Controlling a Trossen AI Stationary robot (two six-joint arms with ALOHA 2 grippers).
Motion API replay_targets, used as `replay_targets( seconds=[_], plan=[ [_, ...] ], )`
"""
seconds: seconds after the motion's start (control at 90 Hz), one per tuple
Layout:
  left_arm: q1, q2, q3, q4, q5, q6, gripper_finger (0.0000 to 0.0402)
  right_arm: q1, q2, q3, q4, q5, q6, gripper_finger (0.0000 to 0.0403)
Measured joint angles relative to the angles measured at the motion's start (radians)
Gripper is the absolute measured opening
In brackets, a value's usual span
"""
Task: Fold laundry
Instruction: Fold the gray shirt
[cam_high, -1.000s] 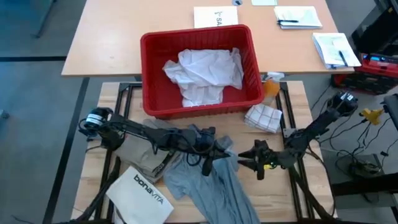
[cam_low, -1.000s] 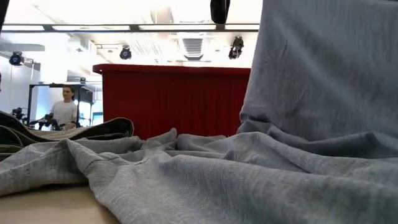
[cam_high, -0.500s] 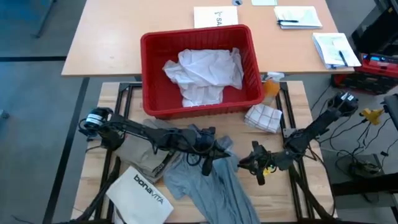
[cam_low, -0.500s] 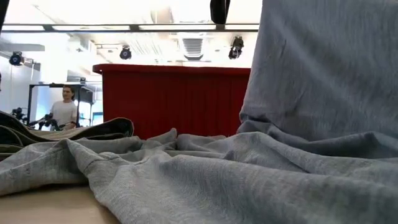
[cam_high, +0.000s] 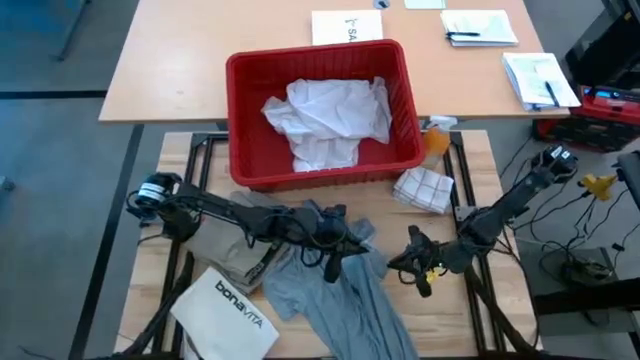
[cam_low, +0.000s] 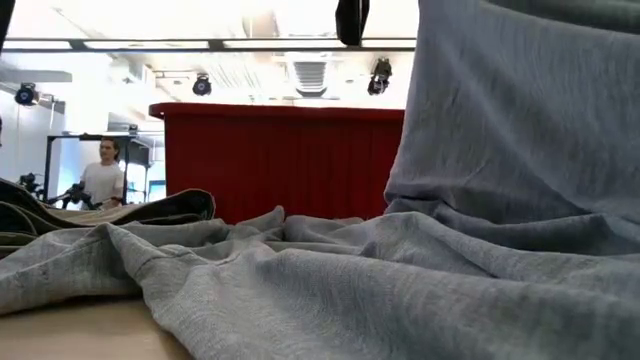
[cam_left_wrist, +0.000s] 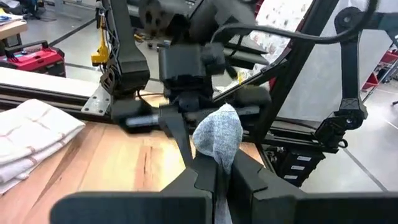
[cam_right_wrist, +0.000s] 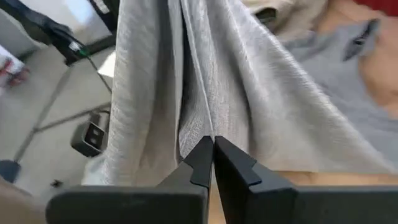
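- Where the two arms meet, lower centre of the high view, the grey T-shirt (cam_high: 345, 290) lies crumpled on the wooden table (cam_high: 500, 330), one end trailing toward the bottom edge.
- Left gripper (cam_high: 335, 262) sits on the shirt's upper part; in its wrist view the fingers (cam_left_wrist: 198, 176) are pressed together, pinching a bunched tuft of grey cloth (cam_left_wrist: 219, 132).
- Right gripper (cam_high: 412, 268) is just right of the shirt; in its wrist view the fingers (cam_right_wrist: 202, 160) are closed tip to tip against a hanging fold of the shirt (cam_right_wrist: 205, 81). I cannot tell whether any cloth is caught between them.
- Khaki piece (cam_high: 222, 245) lies left of the shirt, partly under the left arm.
- White shirt (cam_high: 325, 118) is heaped inside the red basket (cam_high: 238, 120), upper centre, behind both arms.
- White bag (cam_high: 228, 310), lower left, overlaps the khaki piece's lower edge; print reads "bonaVITA".
- Folded checked cloth (cam_high: 424, 188) lies right of the basket's near corner, with an orange object (cam_high: 436, 140) just above it.
- On the tan table (cam_high: 180, 50) behind: a sheet (cam_high: 345, 26) whose print begins "SA", the rest hidden by the basket rim; papers with pens (cam_high: 480, 27) at upper right.
- Low view: grey cloth (cam_low: 500, 130) fills the right half and foreground, blocking most of the table; the red basket wall (cam_low: 280, 160) shows beyond it, and a person (cam_low: 102, 178) stands far left in the room.
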Motion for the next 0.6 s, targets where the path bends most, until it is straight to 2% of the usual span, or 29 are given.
replay_targets(
  seconds=[0.089,0.211,0.267,0.322,0.411,0.444,0.478,0.533,0.567,0.6],
  plan=[
    [0.001,0.000,0.000,0.003,-0.021,-0.023,0.0000,0.000,-0.011,0.102,-0.177,0.070,-0.054,0.0000],
    [0.011,0.000,0.006,-0.004,-0.053,-0.064,0.0000,0.000,0.016,0.245,-0.334,0.166,-0.098,0.0000],
    [0.015,0.000,0.006,-0.006,-0.054,-0.065,0.0000,0.004,0.037,0.282,-0.378,0.172,-0.110,0.0000],
    [0.018,0.000,0.006,-0.008,-0.056,-0.067,0.0000,0.003,0.047,0.294,-0.385,0.096,-0.139,0.0000],
    [0.020,0.002,0.006,-0.011,-0.056,-0.068,0.0000,-0.010,0.061,0.290,-0.393,-0.124,-0.156,0.0000],
    [0.020,0.002,0.006,-0.011,-0.056,-0.068,0.0000,-0.011,0.065,0.289,-0.436,-0.144,-0.138,0.0000],
    [0.020,0.002,0.006,-0.011,-0.056,-0.067,0.0000,-0.011,0.063,0.288,-0.502,-0.086,-0.087,0.0000],
    [0.020,0.002,0.006,-0.010,-0.055,-0.066,0.0000,-0.008,0.044,0.292,-0.606,0.106,0.026,0.0000],
    [0.020,0.002,0.006,-0.010,-0.055,-0.066,0.0000,0.000,0.028,0.296,-0.630,0.221,0.092,0.0000],
    [0.020,0.002,0.006,-0.010,-0.055,-0.066,0.0000,0.005,0.012,0.296,-0.621,0.278,0.136,0.0000]
  ],
)
